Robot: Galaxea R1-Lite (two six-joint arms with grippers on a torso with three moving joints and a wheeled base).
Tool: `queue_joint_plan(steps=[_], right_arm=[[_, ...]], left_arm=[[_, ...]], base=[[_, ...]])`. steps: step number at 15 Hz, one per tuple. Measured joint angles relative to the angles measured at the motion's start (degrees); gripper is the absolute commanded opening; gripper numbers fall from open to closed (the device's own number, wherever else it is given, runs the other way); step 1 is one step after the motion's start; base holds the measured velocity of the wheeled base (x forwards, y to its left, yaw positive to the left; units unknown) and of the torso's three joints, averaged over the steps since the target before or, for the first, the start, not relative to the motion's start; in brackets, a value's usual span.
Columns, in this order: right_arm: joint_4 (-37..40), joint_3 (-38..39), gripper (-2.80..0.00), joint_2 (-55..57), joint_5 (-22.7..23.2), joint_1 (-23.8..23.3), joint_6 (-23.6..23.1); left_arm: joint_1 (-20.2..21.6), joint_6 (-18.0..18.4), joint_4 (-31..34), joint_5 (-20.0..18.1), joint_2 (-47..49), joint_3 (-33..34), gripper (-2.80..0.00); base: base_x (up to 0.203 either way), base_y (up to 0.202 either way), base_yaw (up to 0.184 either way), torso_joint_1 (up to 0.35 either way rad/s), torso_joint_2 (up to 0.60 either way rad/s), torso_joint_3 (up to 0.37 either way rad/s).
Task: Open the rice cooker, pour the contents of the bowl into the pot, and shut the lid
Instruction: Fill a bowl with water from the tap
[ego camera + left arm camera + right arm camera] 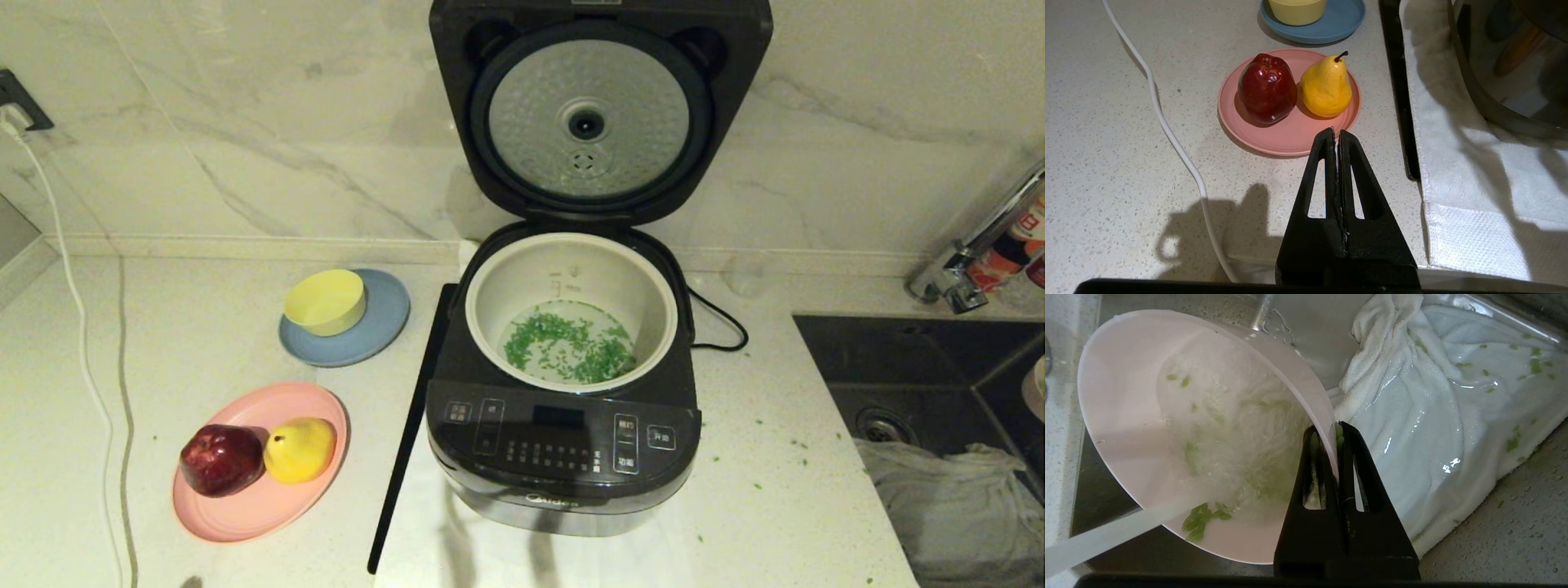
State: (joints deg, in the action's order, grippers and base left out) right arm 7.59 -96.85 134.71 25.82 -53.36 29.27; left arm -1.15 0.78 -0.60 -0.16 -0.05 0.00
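Note:
The rice cooker (563, 457) stands mid-counter with its lid (589, 114) swung upright, dimpled silver underside facing me. Its off-white pot (531, 278) holds water and most of the green contents (571, 347). In the right wrist view my right gripper (1334, 426) is shut on the rim of the pale pink bowl (1147, 396). The bowl hangs tilted over the sink, wet, with green bits (1200, 518) swirling inside as water runs into it. My left gripper (1336, 131) is shut and empty, low over the counter near the pink plate. Neither arm shows in the head view.
A yellow bowl (326, 300) sits on a blue plate; a pink plate (245, 506) carries an apple and a pear. The sink (898, 359) on the right holds a wet white cloth (1433, 416). A tap (971, 261), a white cable (82, 343) and stray green bits (784, 445) are around.

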Motion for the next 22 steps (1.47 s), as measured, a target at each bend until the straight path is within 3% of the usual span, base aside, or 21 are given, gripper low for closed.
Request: queue_joint_plan(steps=[8,13,18,22], right_arm=[[0.93,1.11,-2.8,-0.73,0.22,-0.5,0.02],[8.38,4.49,-2.8,-4.4,2.52,-0.55,-1.08],[20.17,5.61,-2.8,-8.71,4.22,-0.3,-6.93],[21.14,11.15,-2.8,-13.89,4.28,0.79,-9.63]], left_arm=[[0.0,-0.01,0.0,-0.02,0.0,0.0,-2.8],[0.0,-0.01,0.0,-0.02,0.0,0.0,-2.8],[0.0,0.02,0.0,-0.02,0.0,0.0,-2.8],[0.0,0.03,-0.01,-0.02,0.0,0.0,-2.8]], base=[[0.0,0.0,0.0,0.0,0.0,0.0],[0.0,0.0,0.0,0.0,0.0,0.0],[0.0,0.0,0.0,0.0,0.0,0.0],[0.0,0.0,0.0,0.0,0.0,0.0]])
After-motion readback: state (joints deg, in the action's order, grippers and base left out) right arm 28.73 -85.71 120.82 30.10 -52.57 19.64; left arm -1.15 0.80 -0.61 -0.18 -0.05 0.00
